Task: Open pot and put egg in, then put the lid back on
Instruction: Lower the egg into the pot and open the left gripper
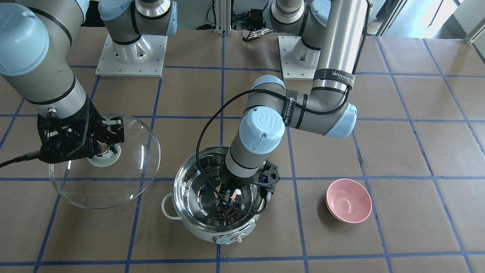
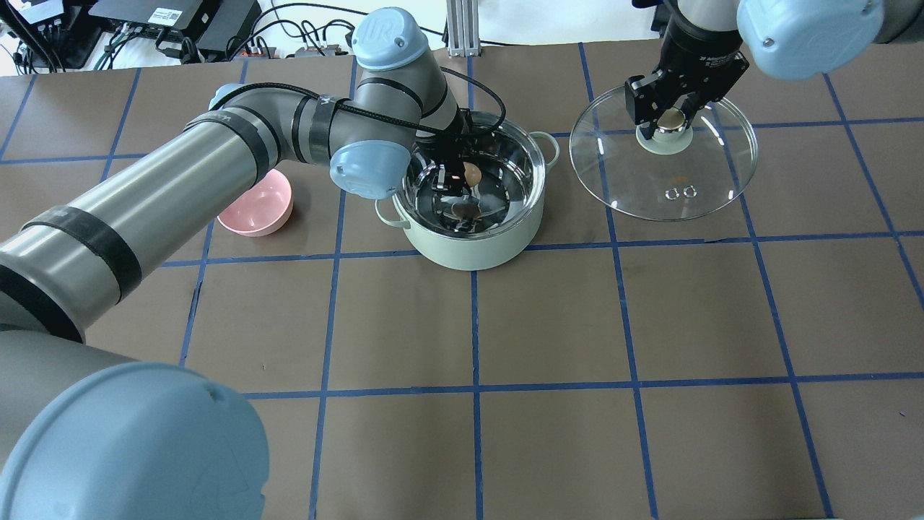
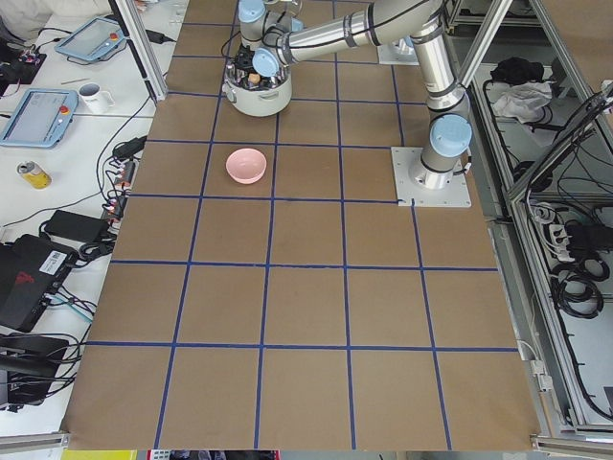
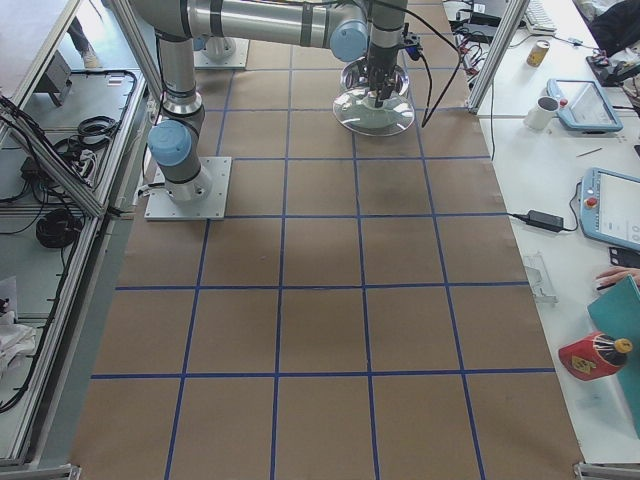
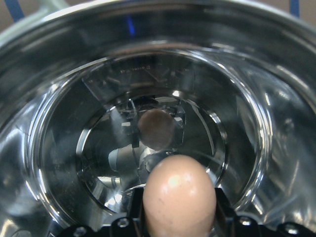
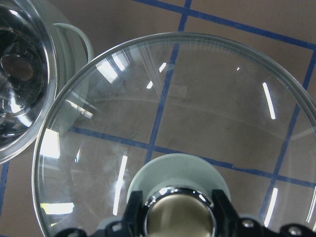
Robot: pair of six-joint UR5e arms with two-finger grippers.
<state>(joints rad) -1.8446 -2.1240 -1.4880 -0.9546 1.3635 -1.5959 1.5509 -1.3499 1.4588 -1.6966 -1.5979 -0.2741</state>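
Egg [image 5: 178, 195]: small, tan-brown, smooth oval w/ a soft highlight on top. Light but fragile; shell prob cracks under a hard squeeze or a drop onto steel. Rounded + slick, so likely to roll once let go. Best hold = across the short axis at the widest part, light pressure. That's how it sits now: left fingers [image 5: 137, 210] clamped on the egg, one each side.

Position: inside the pot [image 2: 469, 249], below rim level, hanging above the shiny floor w/o touching it; its refl shows right underneath. Judgement: lower it close to the floor before release, no drop.

Clear glass lid [image 2: 650, 180] is off, held near the pot on robot's right, right fingers [image 6: 223, 210] closed on its knob [image 6: 180, 217]. The glass rim doesn't touch the counter [image 2: 548, 318]. Also a pink bowl [image 2: 256, 209] on the pot's other side, apart from it.
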